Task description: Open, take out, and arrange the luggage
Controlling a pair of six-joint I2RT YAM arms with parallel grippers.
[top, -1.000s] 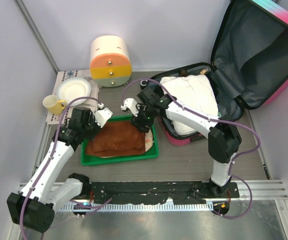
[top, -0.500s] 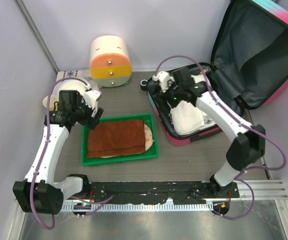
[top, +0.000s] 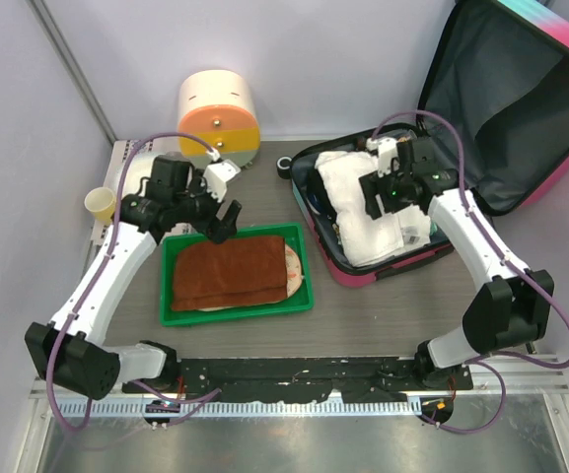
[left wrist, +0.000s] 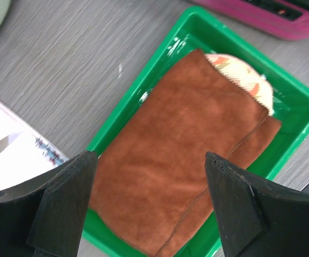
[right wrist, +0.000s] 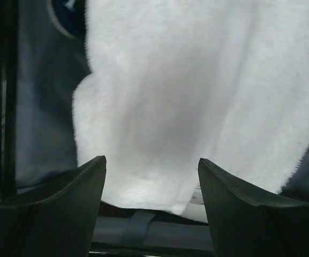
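Left gripper point(left wrist: 149, 156), earlier closed, now wide apart, empty above cloth point(top: 230, 268); right gripper point(right wrist: 151, 159) likewise, over luggage point(top: 501, 108) towel point(top: 348, 207).

1. The tray point(top: 235, 314) sat on the table point(top: 383, 315), left of centre, just ahead of the arm bases.
2. A folded cloth point(top: 230, 271) lay in the tray. A second cloth point(top: 292, 268) lay under it, showing at its 3 o'clock edge.
3. From the tray, the drawer box point(top: 217, 113) stood at 12 o'clock and the cup point(top: 100, 203) at 10 o'clock.
4. The luggage point(top: 363, 271) lay at 2 o'clock, just beside the tray, its lid point(top: 501, 108) raised behind it.
5. A towel point(top: 363, 212) lay in the luggage's base.
6. The left gripper point(top: 222, 222) hung over the tray's 12 o'clock edge, the right gripper point(right wrist: 150, 159) over the towel.
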